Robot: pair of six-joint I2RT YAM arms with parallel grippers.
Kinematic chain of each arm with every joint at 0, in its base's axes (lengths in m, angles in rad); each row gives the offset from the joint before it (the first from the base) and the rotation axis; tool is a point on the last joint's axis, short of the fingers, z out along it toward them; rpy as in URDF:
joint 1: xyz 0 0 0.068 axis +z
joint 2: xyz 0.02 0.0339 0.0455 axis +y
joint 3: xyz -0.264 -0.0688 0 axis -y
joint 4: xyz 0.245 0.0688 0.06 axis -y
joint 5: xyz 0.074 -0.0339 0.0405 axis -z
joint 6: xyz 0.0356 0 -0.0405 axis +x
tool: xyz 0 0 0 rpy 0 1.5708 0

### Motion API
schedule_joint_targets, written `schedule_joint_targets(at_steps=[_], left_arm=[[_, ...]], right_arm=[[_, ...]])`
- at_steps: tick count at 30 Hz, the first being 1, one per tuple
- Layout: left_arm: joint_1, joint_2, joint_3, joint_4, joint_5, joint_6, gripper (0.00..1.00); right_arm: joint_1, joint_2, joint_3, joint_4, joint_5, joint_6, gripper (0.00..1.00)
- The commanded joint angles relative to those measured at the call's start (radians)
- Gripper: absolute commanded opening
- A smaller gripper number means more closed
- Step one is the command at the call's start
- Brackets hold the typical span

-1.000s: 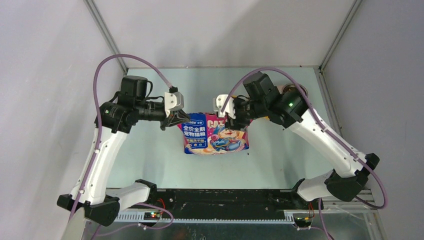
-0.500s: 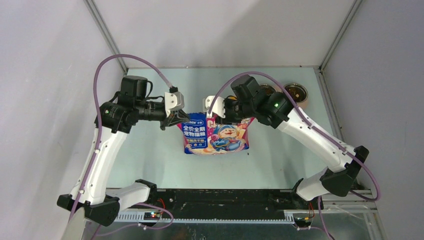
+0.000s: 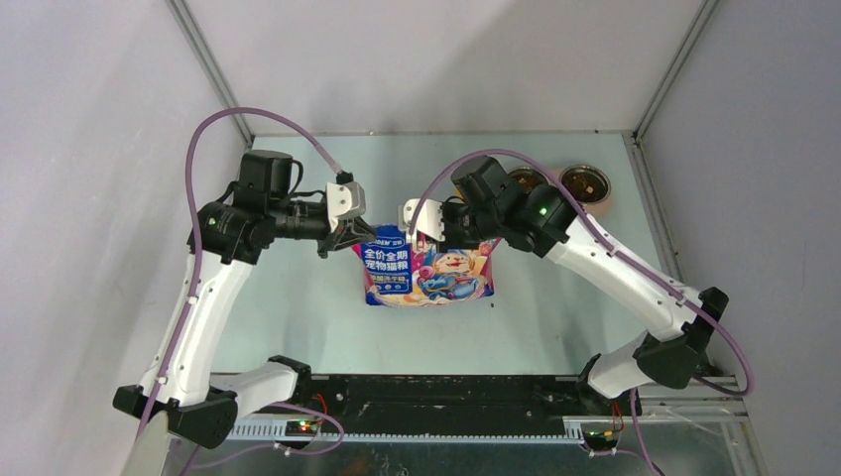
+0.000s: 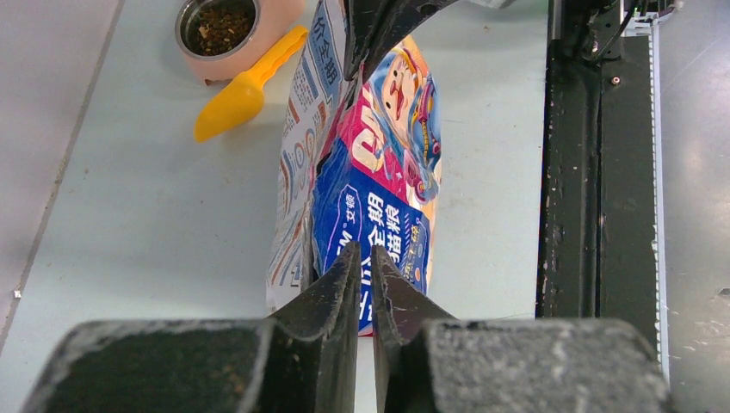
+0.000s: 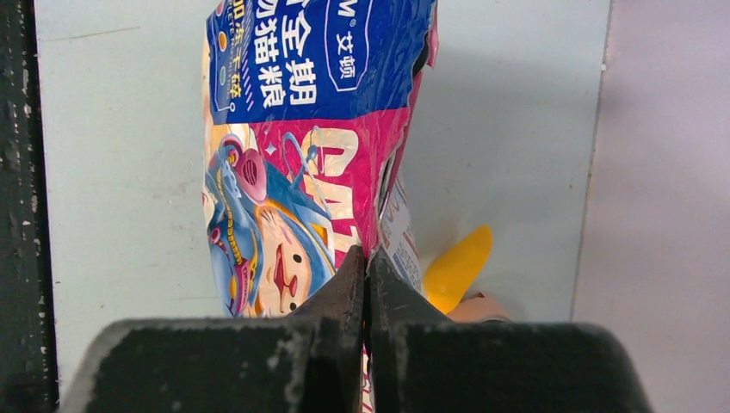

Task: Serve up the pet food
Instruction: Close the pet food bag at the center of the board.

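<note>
A glossy pink-and-blue cartoon bag (image 3: 426, 270) stands in the middle of the table. My left gripper (image 3: 347, 238) is shut on nothing, just above its upper left corner; in the left wrist view the fingertips (image 4: 365, 255) hover over the blue part of the bag (image 4: 379, 172). My right gripper (image 3: 434, 234) is shut on the bag's top edge, its tips (image 5: 366, 255) clamping the pink film of the bag (image 5: 301, 129). Pet food (image 4: 219, 21) lies as brown kibble in a pink bowl (image 4: 277, 24). A yellow scoop (image 4: 245, 86) rests beside that bowl.
Two bowls (image 3: 585, 183) (image 3: 526, 179) sit at the back right, behind my right arm. The scoop (image 5: 456, 267) lies between the bag and the bowl (image 5: 482, 308). A black rail (image 3: 436, 392) runs along the near edge. Walls close in the table.
My right arm moved left along the bag's top, uncovering the bowls, and its jaws closed on the bag's edge. The left arm kept its place.
</note>
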Motion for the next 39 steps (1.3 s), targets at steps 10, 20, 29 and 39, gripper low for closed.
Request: schedule_joint_targets(at_steps=[10,20,29,39], left_arm=[[-0.007,-0.016,0.017,0.0,0.008,0.004,0.15],[-0.007,-0.017,0.016,-0.006,0.012,0.009,0.15],[-0.008,-0.018,0.017,-0.01,0.013,0.007,0.15],[-0.008,-0.019,0.025,-0.019,0.013,0.011,0.14]], right_arm=[[-0.156,0.1,0.27,-0.198,-0.29,0.091,0.55],[-0.129,-0.009,0.044,-0.083,-0.175,0.051,0.56],[-0.157,-0.027,0.025,0.021,-0.13,0.116,0.0],[-0.221,-0.025,0.099,-0.111,-0.209,0.089,0.38]])
